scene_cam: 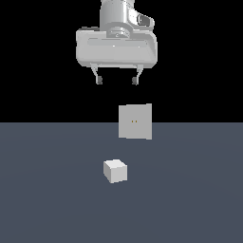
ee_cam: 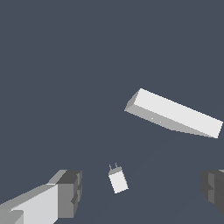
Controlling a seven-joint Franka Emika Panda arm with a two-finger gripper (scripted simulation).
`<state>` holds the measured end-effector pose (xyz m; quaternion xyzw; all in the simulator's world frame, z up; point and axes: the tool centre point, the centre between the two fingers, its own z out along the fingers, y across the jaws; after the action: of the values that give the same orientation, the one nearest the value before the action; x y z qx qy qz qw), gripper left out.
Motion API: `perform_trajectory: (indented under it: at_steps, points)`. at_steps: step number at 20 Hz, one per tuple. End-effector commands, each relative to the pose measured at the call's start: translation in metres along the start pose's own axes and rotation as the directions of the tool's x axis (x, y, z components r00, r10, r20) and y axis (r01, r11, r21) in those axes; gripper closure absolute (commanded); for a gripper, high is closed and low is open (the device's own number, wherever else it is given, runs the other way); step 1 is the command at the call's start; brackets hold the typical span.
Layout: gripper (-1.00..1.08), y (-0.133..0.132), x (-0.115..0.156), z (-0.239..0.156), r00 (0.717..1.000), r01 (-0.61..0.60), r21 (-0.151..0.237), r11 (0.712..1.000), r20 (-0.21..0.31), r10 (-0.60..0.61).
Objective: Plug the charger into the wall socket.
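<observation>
One charger (scene_cam: 115, 171) lies apart from wall socket (scene_cam: 135, 122)

My exterior view looks level across the bench (scene_cam: 47, 190) from a middling distance, facing the arm. My wrist view looks steeply down from high up. Both share the charger (scene_cam: 115, 171) and wall socket (scene_cam: 135, 122).

A glossy pale-grey rounded wrist housing with a cylindrical joint tops the broad white gripper (scene_cam: 117, 80), whose two short fingers (scene_cam: 99, 79) end in dark-grey blocky pads.
</observation>
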<state>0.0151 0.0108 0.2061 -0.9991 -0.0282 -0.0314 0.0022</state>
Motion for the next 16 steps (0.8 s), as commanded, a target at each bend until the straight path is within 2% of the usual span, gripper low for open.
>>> perform_trajectory:
  at_steps: [1,8,16]
  points:
    - [-0.92,0.000,0.000,0.000,1.000,0.000,0.000,1.000,0.000,0.000]
    - [-0.92,-0.001,-0.005,0.005,1.000,0.015,0.002,1.000,-0.009,-0.015]
    - [-0.92,-0.004,-0.024,0.025,0.997,0.071,0.009,0.997,-0.042,-0.071]
